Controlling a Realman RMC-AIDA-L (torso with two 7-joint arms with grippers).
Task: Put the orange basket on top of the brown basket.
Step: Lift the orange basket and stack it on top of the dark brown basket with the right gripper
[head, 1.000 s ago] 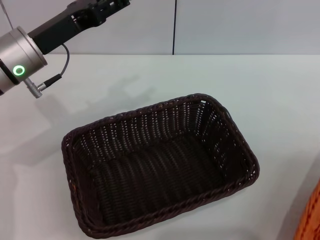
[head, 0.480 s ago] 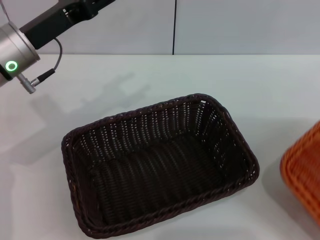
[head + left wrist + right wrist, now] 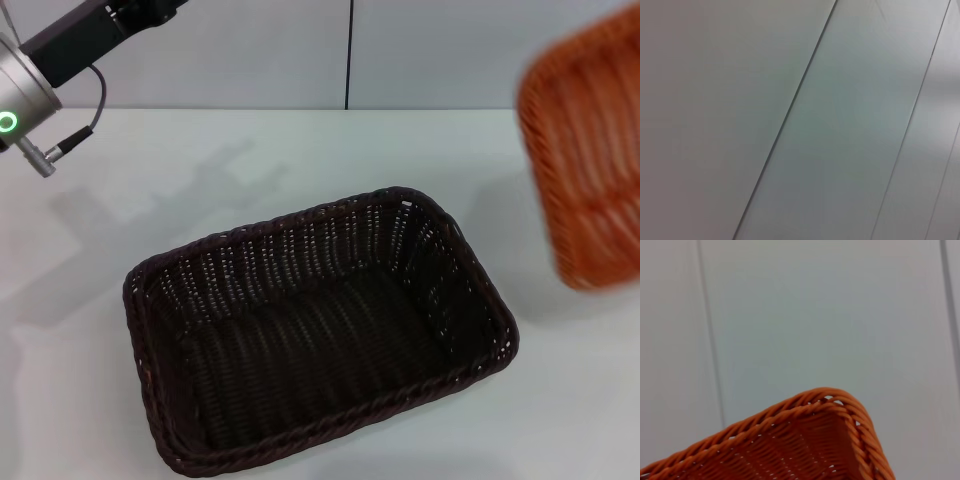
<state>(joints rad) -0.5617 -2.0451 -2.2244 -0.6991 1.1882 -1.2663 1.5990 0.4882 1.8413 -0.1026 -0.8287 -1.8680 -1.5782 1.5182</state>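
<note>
Orange basket (image 3: 585,150) hung tilted in the air right of the brown basket (image 3: 320,335) on the table (image 3: 250,150); the right gripper held it, and the left gripper's state could not be told.

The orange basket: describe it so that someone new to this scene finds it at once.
Start at the white table, where the brown basket sits. Look up to its right side: the orange basket is off the table, tilted. Same woven shape, but bright orange rather than near-black.
</note>
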